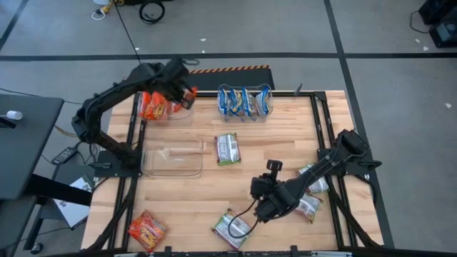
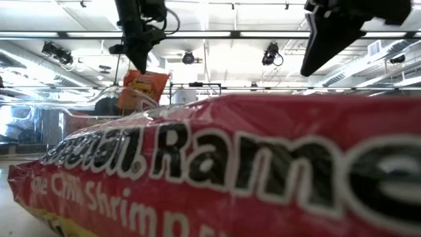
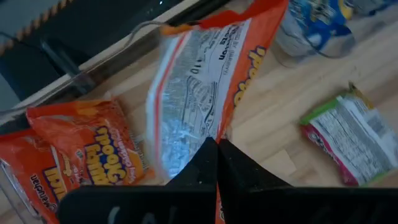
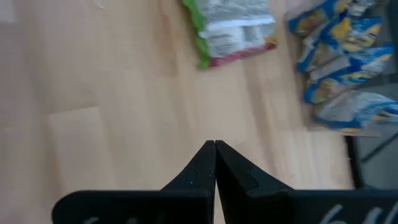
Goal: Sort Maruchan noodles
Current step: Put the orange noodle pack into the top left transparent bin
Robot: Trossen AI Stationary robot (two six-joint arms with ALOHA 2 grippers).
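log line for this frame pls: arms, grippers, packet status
left gripper: shut on orange packet, over orange bin | right gripper: shut, empty, near green packet | blue packets: binned | middle bin: empty

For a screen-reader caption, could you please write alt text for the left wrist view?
The left gripper, fingers shut, holds an orange ramen packet above the wooden table. More orange packets sit in a clear bin, and a green packet lies flat nearby.
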